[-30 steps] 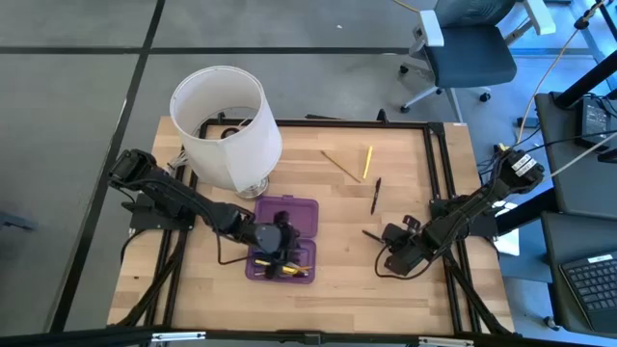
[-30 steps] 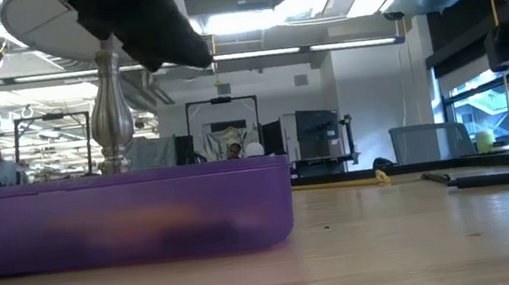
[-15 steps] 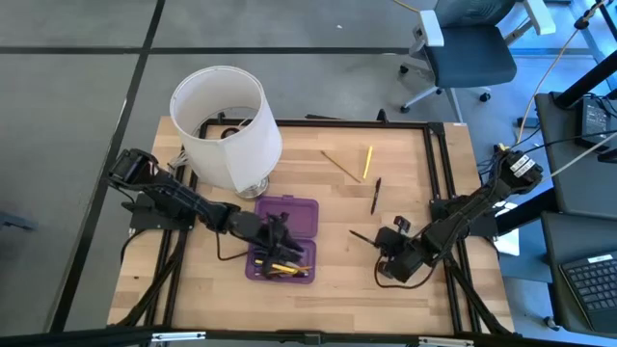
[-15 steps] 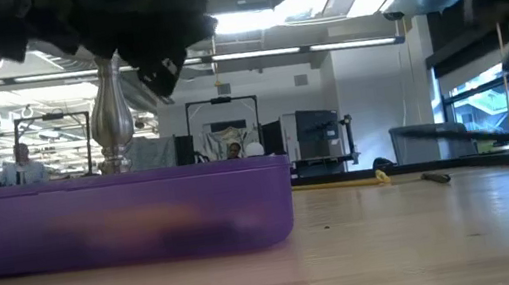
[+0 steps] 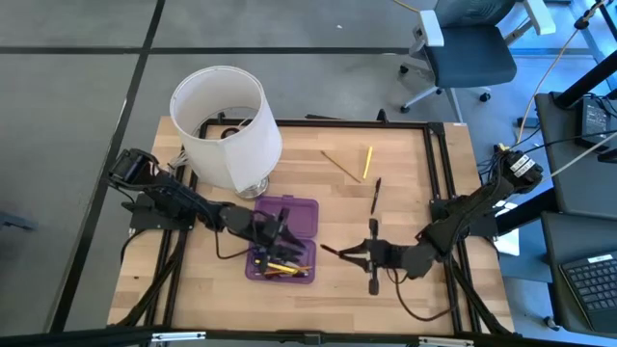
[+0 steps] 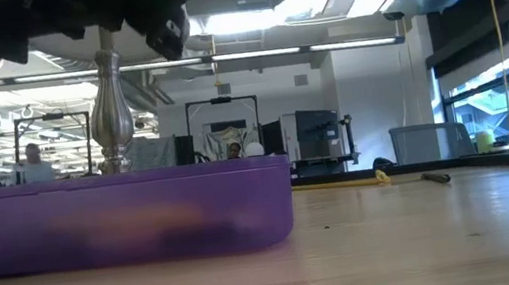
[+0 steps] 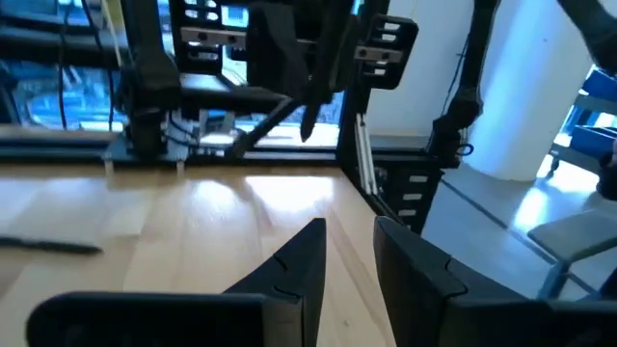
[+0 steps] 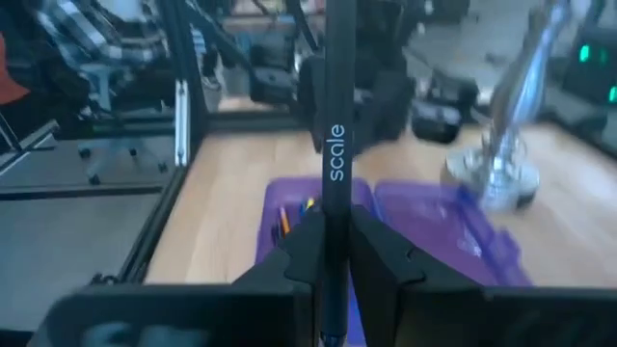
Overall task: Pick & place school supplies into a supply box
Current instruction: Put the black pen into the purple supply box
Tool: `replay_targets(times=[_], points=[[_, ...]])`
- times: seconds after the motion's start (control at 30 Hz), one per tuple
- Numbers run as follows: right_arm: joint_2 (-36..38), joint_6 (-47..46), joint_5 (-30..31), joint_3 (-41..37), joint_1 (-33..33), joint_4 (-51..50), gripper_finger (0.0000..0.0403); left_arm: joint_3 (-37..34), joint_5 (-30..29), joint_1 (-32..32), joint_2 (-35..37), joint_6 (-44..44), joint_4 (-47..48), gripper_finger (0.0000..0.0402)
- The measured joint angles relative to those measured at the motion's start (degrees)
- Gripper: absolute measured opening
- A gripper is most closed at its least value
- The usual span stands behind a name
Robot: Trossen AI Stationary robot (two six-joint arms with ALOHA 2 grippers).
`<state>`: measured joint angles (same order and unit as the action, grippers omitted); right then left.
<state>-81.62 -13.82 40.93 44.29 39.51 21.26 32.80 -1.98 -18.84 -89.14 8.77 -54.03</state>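
The right gripper (image 5: 371,253) pinches a dark pen (image 8: 334,135) (marked "scale"), its length aimed toward the purple box (image 5: 304,214). The left gripper (image 5: 280,234), empty, stands slightly apart.

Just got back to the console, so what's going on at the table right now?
The right gripper is shut on a dark pen and holds it out toward the purple supply box, which already has a few supplies in it. The left gripper hovers over the box with its fingers slightly apart and nothing between them. Two pencils and another dark pen lie on the table.
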Motion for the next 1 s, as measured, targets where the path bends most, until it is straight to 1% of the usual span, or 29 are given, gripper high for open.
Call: replay_targets(times=[0.1, 0.17, 0.33, 0.43, 0.53, 0.67, 0.8, 0.87, 1.0], points=[[-0.2, 3.5, 0.0, 0.0, -0.2, 2.6, 0.0044, 0.0, 0.0, 0.5, 0.0, -2.2, -3.4, 0.0085], [-0.6, 3.7, 0.0, 0.0, -0.6, 2.6, 0.0044, 0.1, 0.5, 0.9, 0.0, -2.5, -4.1, 0.0085], [-2.9, 3.6, -1.9, 0.0, -2.2, 3.0, 0.0044, 0.1, 5.4, 1.5, 0.0, -3.4, -4.3, 0.009], [-4.5, 3.6, -3.0, 0.0, -3.6, 4.1, 0.0044, 0.1, 5.7, 1.4, 0.0, -4.2, -4.5, 0.0114], [-6.3, 3.8, -4.7, 0.0, -5.0, 7.3, 0.0044, 0.1, 5.4, 1.5, 0.0, -5.5, -4.5, 0.0148], [-8.3, 5.6, -6.8, 0.0, -6.4, 12.0, 0.0044, 0.1, -0.6, 1.4, 0.0, -5.6, -4.5, 0.0193], [-9.3, 7.8, -8.0, 0.0, -7.0, 15.9, 0.0044, 0.1, -6.6, 1.5, 0.0, -5.0, -4.5, 0.0216], [-9.7, 8.3, -8.0, 0.0, -7.4, 17.8, 0.0044, 0.1, -7.5, 1.5, 0.0, -4.6, -4.8, 0.0218], [-10.5, 8.6, -8.1, 0.0, -8.8, 19.2, 0.0044, 0.1, -6.3, 1.5, 0.0, -4.5, -6.4, 0.0217]])
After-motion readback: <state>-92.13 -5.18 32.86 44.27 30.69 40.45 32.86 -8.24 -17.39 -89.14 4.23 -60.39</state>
